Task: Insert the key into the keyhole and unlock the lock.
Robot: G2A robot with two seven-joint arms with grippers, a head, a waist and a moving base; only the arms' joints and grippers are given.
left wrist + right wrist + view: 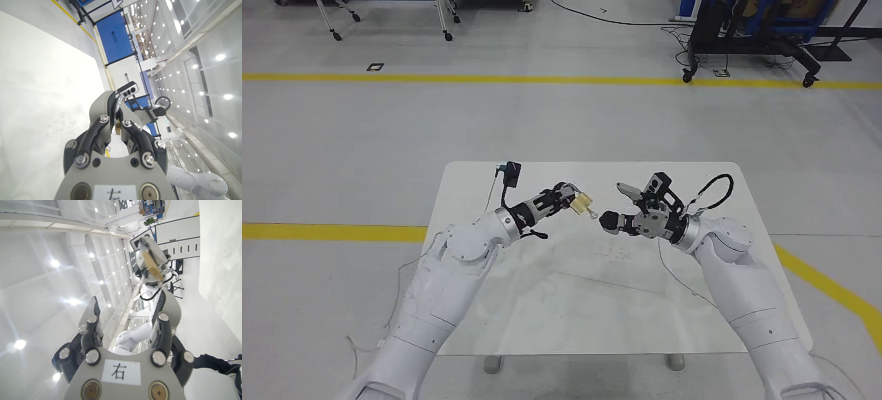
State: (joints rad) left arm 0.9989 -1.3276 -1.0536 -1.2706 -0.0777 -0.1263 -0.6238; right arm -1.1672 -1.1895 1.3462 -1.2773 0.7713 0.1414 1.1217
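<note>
Left gripper [116,104]: clamped on the lock [118,129], with the thin shackle pinched between both pads and the brass body sticking out past the fingertips.
Right gripper [129,298]: jaws apart with nothing between them, facing the lock head-on and just short of it.
Key [594,214]: a small pale piece at the end of the lock nearest the right gripper, between the two hands. It is probably the key, but too small to tell whether it sits in the keyhole.
Height: both hands are held above the table [542,320], well off it.
Step in hand: likely letting go of the key and drawing back.
Doing it well: open the right pads clear of the bow and draw back along the keyhole axis while the left hand holds rigid; a skewed pull may bind the key or knock it out.
</note>
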